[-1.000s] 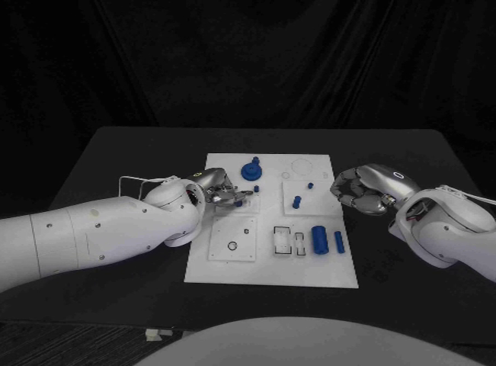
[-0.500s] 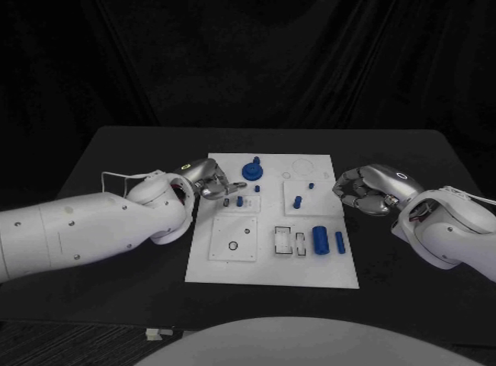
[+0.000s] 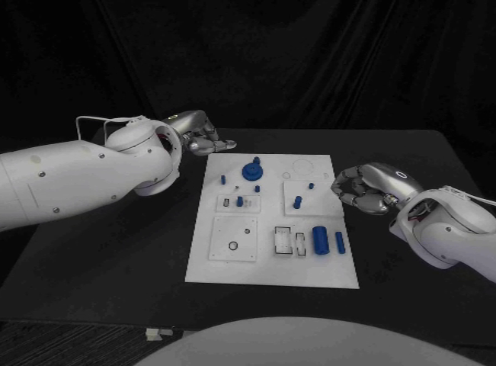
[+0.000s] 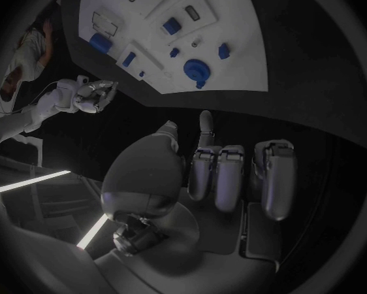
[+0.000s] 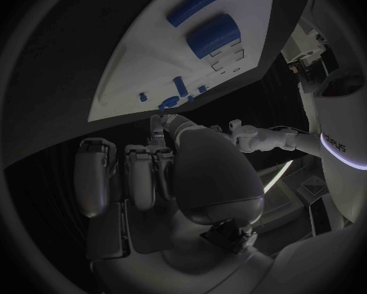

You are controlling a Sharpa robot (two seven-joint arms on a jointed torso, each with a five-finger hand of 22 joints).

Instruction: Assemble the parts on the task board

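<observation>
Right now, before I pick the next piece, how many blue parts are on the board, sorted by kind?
Blue cylinders lying flat: 2
Round blue piece with a knob: 1
Small blue pieces standing in the task board: 5, as far as the left wrist view shows
Total: 8 blue parts

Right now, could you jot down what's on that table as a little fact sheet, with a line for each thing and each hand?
Table: black table, with the white board lying in its middle.
Board: white task board, flat.
Parts: small blue pieces on the board, among them a round knob near the far edge and a thick cylinder toward the near right.
Left hand: left hand, off the board's far left corner, holding nothing.
Right hand: right hand, beside the board's right edge, fingers curled in, holding nothing.
</observation>
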